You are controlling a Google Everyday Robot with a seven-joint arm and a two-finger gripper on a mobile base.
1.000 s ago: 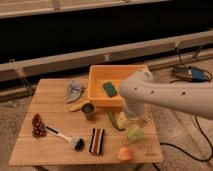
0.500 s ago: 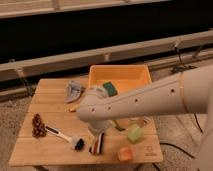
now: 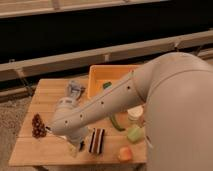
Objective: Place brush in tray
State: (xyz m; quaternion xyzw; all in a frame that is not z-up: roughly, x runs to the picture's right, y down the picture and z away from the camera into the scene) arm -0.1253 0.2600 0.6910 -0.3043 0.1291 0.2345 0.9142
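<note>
The yellow-orange tray [image 3: 98, 76] stands at the back right of the wooden table [image 3: 30, 150], with a green item inside it. My white arm reaches down across the table from the right. Its gripper [image 3: 76, 145] is low over the table's front left, just left of the striped dark block [image 3: 96, 140]. The arm's end covers the spot where the brush lay, so the brush is partly hidden. I cannot make out anything held.
A brown cone-like thing [image 3: 38, 126] lies at the left. A grey object [image 3: 75, 89] sits left of the tray. A green chili [image 3: 117, 123], a green cup [image 3: 135, 134], a white-topped jar [image 3: 135, 113] and an orange piece [image 3: 124, 153] lie at the right front.
The arm has swung from over the tray to the front left and come down. The gripper now sits over the brush's place and hides part of the brush.
</note>
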